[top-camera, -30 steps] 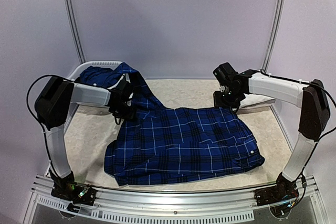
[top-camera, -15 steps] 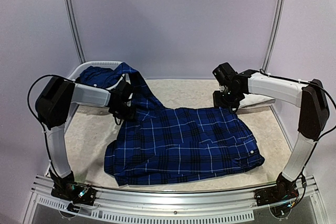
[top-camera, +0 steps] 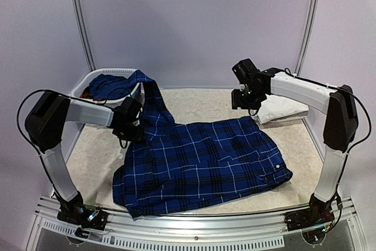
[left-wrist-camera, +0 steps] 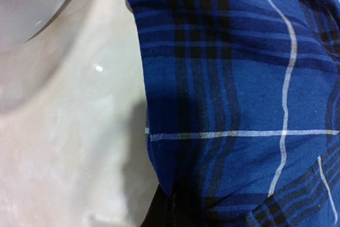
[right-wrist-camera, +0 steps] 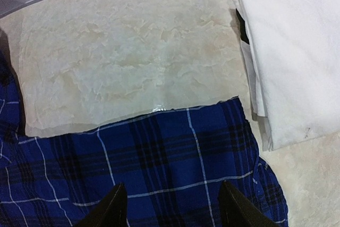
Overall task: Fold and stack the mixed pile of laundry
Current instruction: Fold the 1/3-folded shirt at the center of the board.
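The navy plaid shirt [top-camera: 202, 163] lies spread across the middle of the table, one sleeve trailing up over the white basket [top-camera: 108, 72]. My left gripper [top-camera: 130, 124] is shut on the shirt's left edge. In the left wrist view the plaid cloth [left-wrist-camera: 234, 104] covers the closed fingertips [left-wrist-camera: 162, 213]. My right gripper [top-camera: 244, 95] hovers open above the shirt's far right corner. Its two fingers [right-wrist-camera: 114, 208] stand wide apart over the plaid [right-wrist-camera: 159, 152]. Folded white trousers [top-camera: 282, 110] lie at the back right, also seen as white trousers [right-wrist-camera: 292, 51] beside the shirt. A solid blue piece [top-camera: 108, 86] sits in the basket.
A bit of red cloth [top-camera: 87, 93] shows at the basket's left rim. Bare marbled table top [right-wrist-camera: 133, 51] lies behind the shirt. Upright frame poles [top-camera: 79, 22] stand at the back left and back right. A metal rail [top-camera: 194, 227] runs along the near edge.
My left gripper has closed on the shirt's left edge and drawn it slightly left and nearer. My right arm has lifted back and left, uncovering the folded white trousers.
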